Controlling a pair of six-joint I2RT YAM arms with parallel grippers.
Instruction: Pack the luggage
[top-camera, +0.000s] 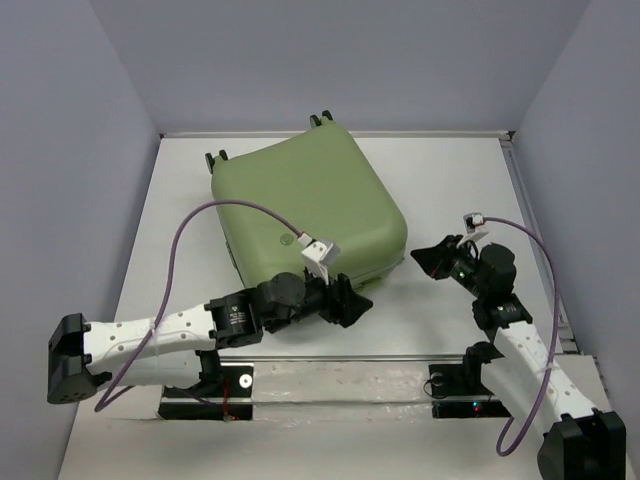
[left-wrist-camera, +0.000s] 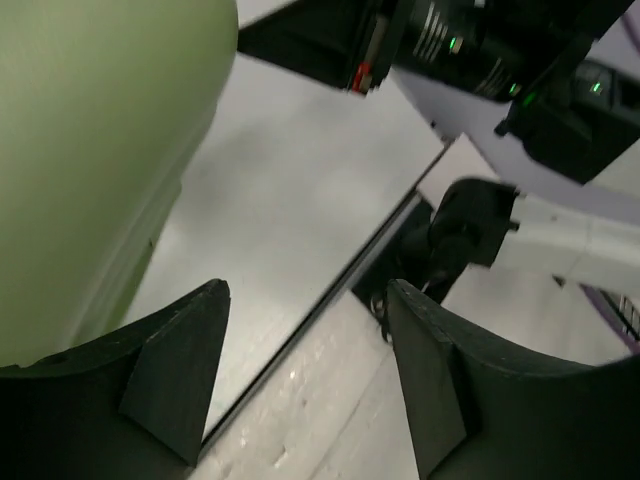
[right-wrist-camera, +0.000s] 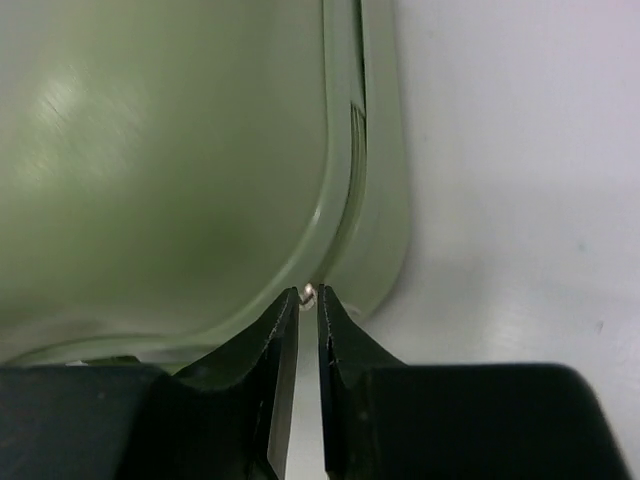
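The luggage (top-camera: 305, 195) is a pale green hard-shell suitcase lying closed and flat on the white table, with its caster wheels (top-camera: 217, 158) at the far side. It also shows in the left wrist view (left-wrist-camera: 90, 150) and the right wrist view (right-wrist-camera: 160, 150). My left gripper (top-camera: 355, 303) is open and empty just off the suitcase's near right corner, over bare table (left-wrist-camera: 305, 290). My right gripper (top-camera: 420, 257) is at the suitcase's right corner. Its jaws (right-wrist-camera: 309, 300) are nearly closed, just short of a small silver zipper pull (right-wrist-camera: 309, 293) at the seam.
White walls enclose the table on three sides. A metal strip (top-camera: 350, 357) runs along the near table edge between the arm bases. Purple cables (top-camera: 180, 240) loop above each arm. My right arm (left-wrist-camera: 480, 50) shows in the left wrist view.
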